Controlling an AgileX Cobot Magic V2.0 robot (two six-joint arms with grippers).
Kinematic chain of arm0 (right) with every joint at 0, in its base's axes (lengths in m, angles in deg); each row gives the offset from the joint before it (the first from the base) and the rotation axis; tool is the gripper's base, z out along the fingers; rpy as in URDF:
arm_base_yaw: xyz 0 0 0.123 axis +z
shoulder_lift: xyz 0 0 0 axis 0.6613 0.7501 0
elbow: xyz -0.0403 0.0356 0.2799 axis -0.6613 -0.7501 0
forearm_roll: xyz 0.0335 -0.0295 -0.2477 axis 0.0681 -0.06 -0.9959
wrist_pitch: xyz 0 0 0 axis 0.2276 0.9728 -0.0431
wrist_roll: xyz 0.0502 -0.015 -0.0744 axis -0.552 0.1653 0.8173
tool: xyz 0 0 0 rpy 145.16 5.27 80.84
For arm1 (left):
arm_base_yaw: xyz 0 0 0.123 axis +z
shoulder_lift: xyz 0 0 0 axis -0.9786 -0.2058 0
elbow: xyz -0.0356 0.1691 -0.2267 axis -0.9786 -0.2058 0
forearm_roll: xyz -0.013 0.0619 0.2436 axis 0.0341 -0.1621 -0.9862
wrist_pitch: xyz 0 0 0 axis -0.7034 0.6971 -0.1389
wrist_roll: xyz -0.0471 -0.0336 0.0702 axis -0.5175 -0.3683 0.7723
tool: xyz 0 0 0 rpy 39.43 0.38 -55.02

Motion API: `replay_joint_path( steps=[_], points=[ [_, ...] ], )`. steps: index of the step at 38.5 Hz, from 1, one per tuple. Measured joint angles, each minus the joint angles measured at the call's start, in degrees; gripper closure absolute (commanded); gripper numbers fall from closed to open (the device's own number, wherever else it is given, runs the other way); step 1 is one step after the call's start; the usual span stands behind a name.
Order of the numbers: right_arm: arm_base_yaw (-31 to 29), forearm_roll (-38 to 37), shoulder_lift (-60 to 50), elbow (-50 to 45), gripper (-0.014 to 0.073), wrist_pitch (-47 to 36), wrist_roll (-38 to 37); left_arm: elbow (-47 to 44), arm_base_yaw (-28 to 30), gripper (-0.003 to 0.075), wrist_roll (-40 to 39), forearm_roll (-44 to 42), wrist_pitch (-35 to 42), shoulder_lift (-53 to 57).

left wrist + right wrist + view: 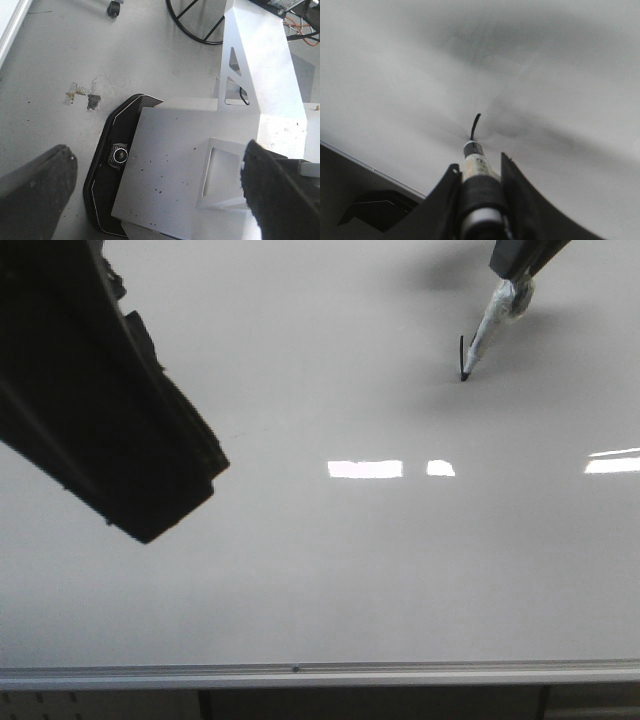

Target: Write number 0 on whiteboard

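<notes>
The whiteboard (pixel 320 570) fills the front view, with its silver frame strip (pixel 300 672) along the near edge. My right gripper (pixel 518 265) at the far right is shut on a white marker (pixel 488 332). The marker's black tip touches the board. A short black stroke (pixel 461 348) rises from the tip. No closed loop of a number 0 shows. In the right wrist view my right gripper (pixel 480 162) clamps the marker (pixel 474 152), and the stroke (pixel 476 124) runs from its tip across the whiteboard (pixel 560 75). My left gripper (pixel 160 200) is open and empty, off the board.
My left arm's dark body (pixel 110 430) hangs over the board's left side. Bright light reflections (pixel 365 468) lie mid-board. The left wrist view shows the grey floor (pixel 60 55), the robot's white base (pixel 175 165) and a black foot (pixel 107 165).
</notes>
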Motion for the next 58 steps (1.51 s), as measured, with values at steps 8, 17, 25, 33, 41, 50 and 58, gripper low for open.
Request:
replay_joint_path(
  steps=[8,17,25,33,41,50,58],
  points=[
    [0.0,-4.7,1.0,0.0,0.0652,0.7,-0.9,0.0,0.0,0.0083,0.0,0.0,0.0,0.0],
    [0.0,-10.5,1.0,0.0,0.0652,0.4,-3.7,0.0,0.0,0.0083,0.0,0.0,0.0,0.0],
    [0.0,-11.3,-0.1,0.8,0.0652,-2.0,-3.9,0.0,0.0,0.0083,0.0,0.0,0.0,0.0],
    [0.0,-11.6,-0.5,5.8,0.0652,-3.9,-3.9,0.0,0.0,0.0083,0.0,0.0,0.0,0.0],
    [0.4,-10.1,-0.5,8.5,0.0652,-5.3,-4.0,0.0,0.0,0.0083,0.0,0.0,0.0,0.0],
    [4.5,-8.1,1.3,8.9,0.0652,-6.5,-4.0,0.0,0.0,0.0083,0.0,0.0,0.0,0.0],
    [6.7,-5.1,3.2,9.3,0.0655,-3.0,-4.0,0.0,0.0,0.0083,0.0,0.0,0.0,0.0]
  ],
)
